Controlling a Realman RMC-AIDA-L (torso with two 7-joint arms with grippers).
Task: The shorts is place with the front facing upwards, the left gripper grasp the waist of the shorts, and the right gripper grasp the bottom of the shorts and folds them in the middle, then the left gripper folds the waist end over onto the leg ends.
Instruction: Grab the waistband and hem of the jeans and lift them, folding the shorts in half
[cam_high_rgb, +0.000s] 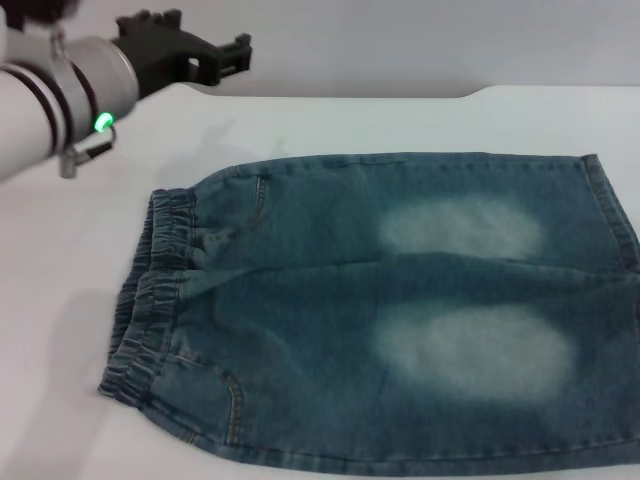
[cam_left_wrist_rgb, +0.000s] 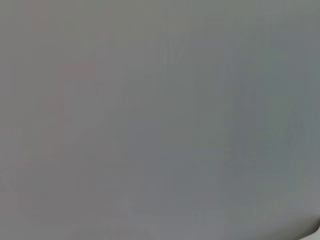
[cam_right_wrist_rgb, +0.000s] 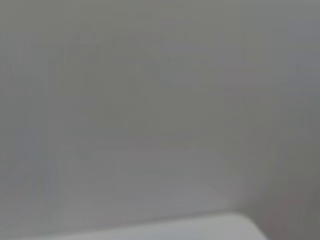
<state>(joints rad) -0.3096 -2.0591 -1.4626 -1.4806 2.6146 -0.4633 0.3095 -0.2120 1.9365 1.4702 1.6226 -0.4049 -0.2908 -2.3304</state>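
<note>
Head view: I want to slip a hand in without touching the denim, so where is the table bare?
Bare white table lies left of the waist of the shorts, and a strip runs behind the shorts along the far edge. The left gripper hangs over the far-left corner. The shorts fill the centre, right and near side.

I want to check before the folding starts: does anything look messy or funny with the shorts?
Nothing much. The shorts lie flat and unfolded on the white table, waistband puckered as elastic is. The left pincer hangs above the far corner, touching nothing. The right one is out of view.
</note>
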